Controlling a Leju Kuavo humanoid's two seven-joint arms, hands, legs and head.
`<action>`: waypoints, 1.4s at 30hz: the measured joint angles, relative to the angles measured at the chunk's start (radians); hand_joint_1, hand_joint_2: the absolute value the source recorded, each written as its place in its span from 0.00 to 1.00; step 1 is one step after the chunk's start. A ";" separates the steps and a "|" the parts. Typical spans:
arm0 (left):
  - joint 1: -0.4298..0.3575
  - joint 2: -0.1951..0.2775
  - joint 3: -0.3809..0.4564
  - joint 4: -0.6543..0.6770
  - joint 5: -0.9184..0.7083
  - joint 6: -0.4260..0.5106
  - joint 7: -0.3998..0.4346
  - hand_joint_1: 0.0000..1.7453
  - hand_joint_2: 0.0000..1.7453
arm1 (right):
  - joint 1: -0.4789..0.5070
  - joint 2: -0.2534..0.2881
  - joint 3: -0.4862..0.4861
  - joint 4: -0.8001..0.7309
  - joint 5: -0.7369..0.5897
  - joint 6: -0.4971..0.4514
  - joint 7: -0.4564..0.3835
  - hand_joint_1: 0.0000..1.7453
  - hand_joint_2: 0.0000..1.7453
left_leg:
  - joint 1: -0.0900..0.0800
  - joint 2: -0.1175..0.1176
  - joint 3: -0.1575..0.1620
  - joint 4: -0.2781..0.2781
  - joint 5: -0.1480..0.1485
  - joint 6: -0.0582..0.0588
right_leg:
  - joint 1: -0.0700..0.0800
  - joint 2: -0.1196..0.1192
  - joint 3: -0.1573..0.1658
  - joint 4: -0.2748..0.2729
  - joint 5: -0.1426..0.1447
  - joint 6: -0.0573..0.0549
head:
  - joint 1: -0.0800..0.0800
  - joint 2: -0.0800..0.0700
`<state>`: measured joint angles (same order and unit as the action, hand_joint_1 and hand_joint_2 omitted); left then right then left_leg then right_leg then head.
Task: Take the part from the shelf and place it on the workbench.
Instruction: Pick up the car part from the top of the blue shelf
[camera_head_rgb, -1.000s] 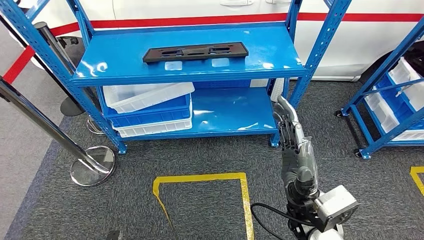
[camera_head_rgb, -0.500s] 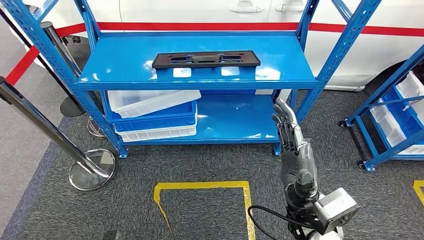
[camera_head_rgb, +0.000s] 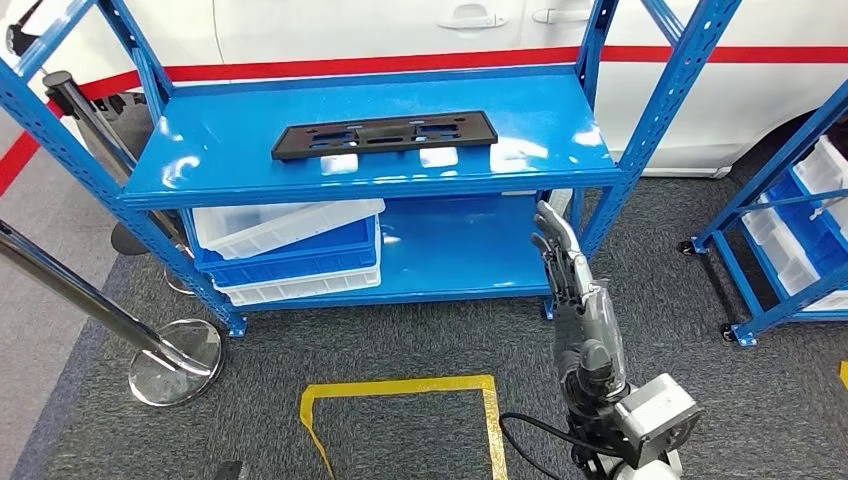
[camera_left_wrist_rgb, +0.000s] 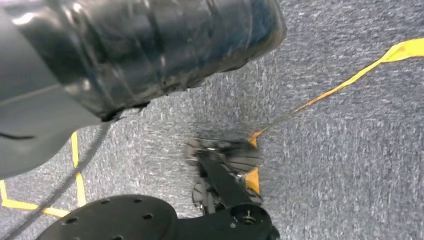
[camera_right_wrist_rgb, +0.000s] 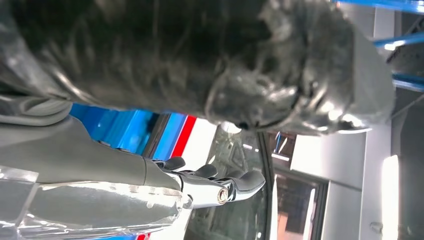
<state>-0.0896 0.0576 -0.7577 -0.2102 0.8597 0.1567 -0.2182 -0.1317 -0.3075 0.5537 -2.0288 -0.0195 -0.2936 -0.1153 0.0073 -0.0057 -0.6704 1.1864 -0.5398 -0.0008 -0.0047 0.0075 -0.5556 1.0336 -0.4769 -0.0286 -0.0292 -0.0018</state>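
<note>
right hand (camera_head_rgb: 575, 290) raised before the shelf's (camera_head_rgb: 370, 170) lower level, fingers extended, holding nothing | left hand: state cannot be told, wrist view blurred | part (camera_head_rgb: 384, 134) flat on top shelf, untouched | bins (camera_head_rgb: 290, 245) partly hidden beneath

No readable text, labels, brands or numbers on any surface.

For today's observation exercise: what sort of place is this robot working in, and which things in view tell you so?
Probably a car workshop or factory training area: blue steel shelving holding a black part and stacked plastic bins, a white car body behind, and yellow floor tape.
</note>
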 joint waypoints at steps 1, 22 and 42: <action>0.001 0.001 0.000 0.000 -0.001 -0.002 0.000 0.00 0.00 | -0.004 0.002 0.004 0.002 -0.002 0.007 0.000 0.00 0.00 | -0.002 0.000 0.015 -0.062 0.050 0.008 | 0.001 0.000 0.011 0.000 -0.008 0.002 | 0.000 0.000; -0.010 -0.004 -0.051 0.001 -0.052 -0.029 -0.019 0.00 0.00 | -0.174 0.116 0.168 0.181 0.045 0.140 0.041 0.00 0.00 | -0.007 -0.009 0.132 -0.157 0.036 0.012 | -0.007 -0.005 -0.053 0.007 0.038 0.015 | 0.004 0.000; -0.021 -0.024 -0.100 0.001 -0.070 -0.037 -0.026 0.00 0.00 | -0.305 0.252 0.319 0.384 0.103 0.206 0.053 0.00 0.00 | 0.001 0.000 0.068 -0.176 0.098 0.044 | -0.003 -0.005 -0.135 0.238 -0.109 0.046 | 0.005 0.000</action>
<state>-0.1110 0.0336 -0.8578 -0.2090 0.7897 0.1195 -0.2441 -0.4363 -0.0553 0.8732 -1.6443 0.0836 -0.0877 -0.0626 0.0084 -0.0052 -0.6023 1.0104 -0.4419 0.0431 -0.0080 0.0029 -0.6902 1.2712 -0.5859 0.0171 -0.0239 -0.0019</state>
